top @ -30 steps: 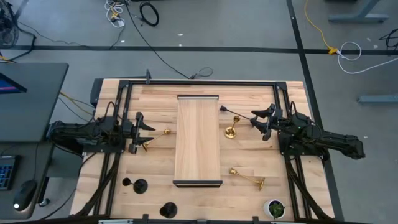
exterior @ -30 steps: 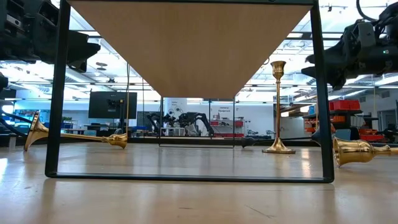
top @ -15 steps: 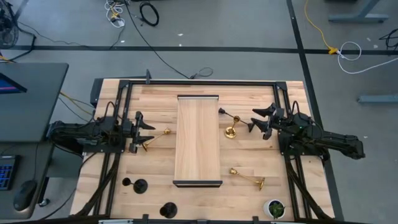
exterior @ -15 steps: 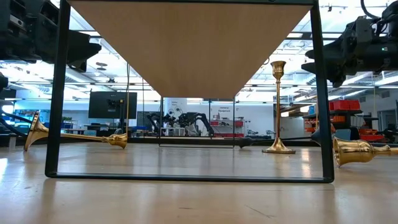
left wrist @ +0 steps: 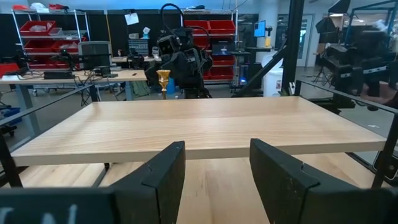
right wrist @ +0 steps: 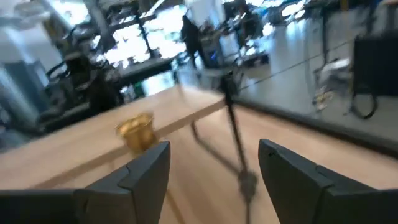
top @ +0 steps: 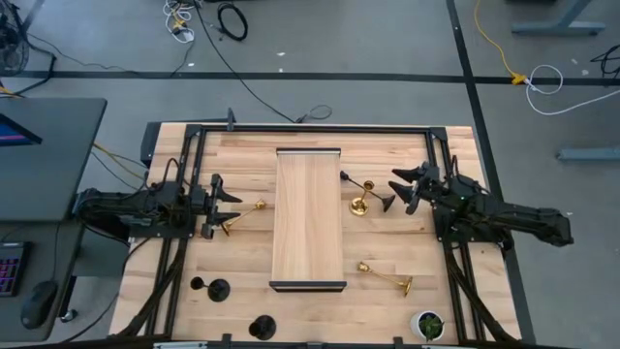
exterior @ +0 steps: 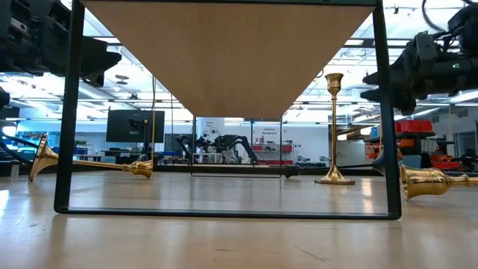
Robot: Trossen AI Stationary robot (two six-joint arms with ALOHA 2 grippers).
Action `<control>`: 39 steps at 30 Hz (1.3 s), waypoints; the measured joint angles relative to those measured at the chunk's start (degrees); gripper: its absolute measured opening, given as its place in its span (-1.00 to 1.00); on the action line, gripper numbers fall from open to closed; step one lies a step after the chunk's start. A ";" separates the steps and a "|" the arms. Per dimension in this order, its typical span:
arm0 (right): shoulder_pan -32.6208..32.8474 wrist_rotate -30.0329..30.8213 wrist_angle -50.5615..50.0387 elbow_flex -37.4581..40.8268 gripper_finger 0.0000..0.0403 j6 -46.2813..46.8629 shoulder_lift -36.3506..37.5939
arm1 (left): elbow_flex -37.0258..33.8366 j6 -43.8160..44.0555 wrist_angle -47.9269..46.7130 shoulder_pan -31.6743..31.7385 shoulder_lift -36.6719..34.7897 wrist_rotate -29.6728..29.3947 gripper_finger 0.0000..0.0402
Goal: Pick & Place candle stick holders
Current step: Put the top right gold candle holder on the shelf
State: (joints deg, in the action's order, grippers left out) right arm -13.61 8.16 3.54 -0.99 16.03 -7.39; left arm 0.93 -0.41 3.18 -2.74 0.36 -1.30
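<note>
The left gripper (top: 215, 205) hovers over the pale butcher-block wooden table (top: 242, 262), its two dark fingers (left wrist: 163, 171) spread apart and holding nothing. Just beyond its fingertips a shiny gold metal candlestick lying on its side (top: 240, 214) rests on the table, its flared base towards the gripper and its cup pointing at the raised light-wood shelf on a black metal frame (top: 308, 218) straight ahead. Well off to this gripper's side, at the table's near edge, two black metal candlesticks with round bases (top: 214, 287) stand together, and a third black candlestick (top: 263, 328) stands by itself closer to the edge.

Past the shelf, an upright gold candlestick (top: 359, 205) stands on the table just beside the shelf's long side, directly ahead of the right gripper (top: 411, 188). A thin black rod-like piece with a dark flared end (top: 366, 186) lies slanted from the shelf's edge to a spot just short of the right gripper's fingertips; in the right wrist view it runs between the fingers' line of sight, beside the gold cup. The right gripper is released, its fingers (right wrist: 144, 168) wide apart around nothing, raised above the table. To its side, near the table's front, a second toppled gold candlestick (top: 386, 277) lies slanted, and beyond that a small green plant in a white pot (top: 428, 324) sits in the corner.
</note>
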 joint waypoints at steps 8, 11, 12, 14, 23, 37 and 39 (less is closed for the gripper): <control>0.05 -3.51 0.55 0.07 0.22 2.54 -11.68 | 0.00 1.61 0.00 0.00 0.00 0.02 -0.10; 0.78 -7.19 5.36 0.07 0.22 3.68 -15.72 | 0.00 1.43 0.00 0.00 0.00 0.01 -0.10; 1.25 -8.67 6.97 0.07 0.22 4.10 -17.06 | 0.00 1.43 0.00 0.00 0.00 0.00 -0.10; 2.38 -9.73 9.17 0.07 0.22 3.65 -19.51 | 0.00 1.41 0.00 0.00 0.00 0.01 -0.10; 5.58 -7.13 19.38 0.07 0.22 -0.59 -28.62 | 0.00 2.23 0.00 0.00 0.00 -0.03 -0.10; 9.34 -2.89 37.57 0.04 0.22 -2.11 -43.68 | -0.04 2.78 0.00 0.00 0.00 -0.17 -0.10; 9.75 -2.24 39.82 0.04 0.22 -3.33 -45.65 | -0.04 2.78 0.00 0.00 0.00 -0.17 -0.10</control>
State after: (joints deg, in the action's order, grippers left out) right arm -3.86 5.92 43.36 -0.95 12.70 -53.04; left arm 0.89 2.37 3.18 -2.74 0.36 -1.48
